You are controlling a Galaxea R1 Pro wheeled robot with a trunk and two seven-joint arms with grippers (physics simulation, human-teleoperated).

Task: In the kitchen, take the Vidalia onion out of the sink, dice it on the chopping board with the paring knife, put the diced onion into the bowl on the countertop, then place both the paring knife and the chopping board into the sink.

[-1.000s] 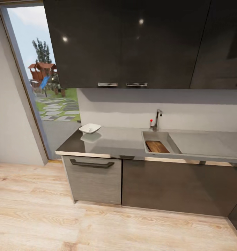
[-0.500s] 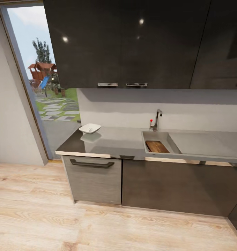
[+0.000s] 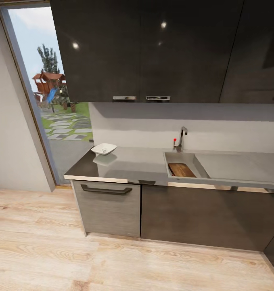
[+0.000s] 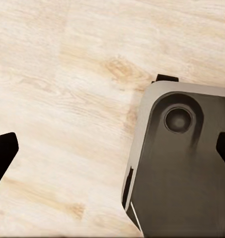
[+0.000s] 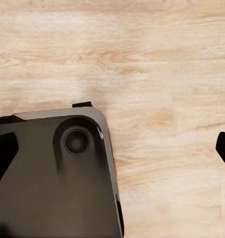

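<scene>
chopping board lying in sink basin, under chrome tap w/ red knob. white bowl on countertop near its left end, well apart from sink. left gripper & right gripper aimed down at wood floor beside robot base, fingertips wide apart, holding nothing.

A long dark-grey countertop runs above dark-brown base cabinets on a pale wood-plank floor. A white bowl sits near its left end. To the right, the sink is set into it, the chopping board lying in its basin.
</scene>
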